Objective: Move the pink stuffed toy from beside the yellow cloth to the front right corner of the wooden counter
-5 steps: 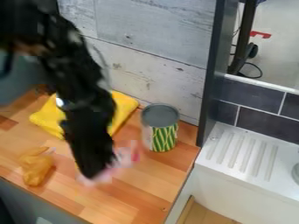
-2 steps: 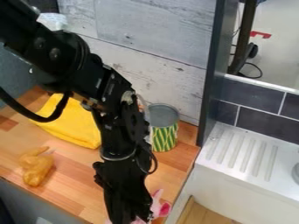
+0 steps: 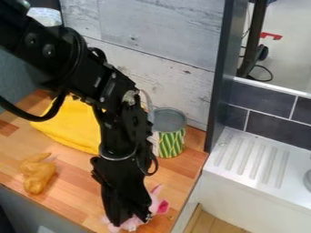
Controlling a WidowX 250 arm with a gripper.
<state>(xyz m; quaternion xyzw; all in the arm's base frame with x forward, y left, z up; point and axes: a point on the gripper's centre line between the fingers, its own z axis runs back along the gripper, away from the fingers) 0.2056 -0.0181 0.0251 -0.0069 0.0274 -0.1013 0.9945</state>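
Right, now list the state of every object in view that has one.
Gripper: pointing down, at the pink toy.
Pink toy: on the counter, partly hidden by the gripper.
Yellow cloth: folded, lying flat, partly hidden by the arm.
Green-striped can: upright; whether open or lidded, I cannot tell.
Orange-brown figure: lying on the counter.

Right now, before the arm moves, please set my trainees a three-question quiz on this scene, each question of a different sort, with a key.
1. True or false: the yellow cloth lies on the wooden counter.
2. Fill in "upright" or "on its side": the green-patterned can stands ____.
3. Which is nearest to the hand?
A) the green-patterned can
B) the yellow cloth
C) the pink toy

Key: 1 true; 2 upright; 3 C.
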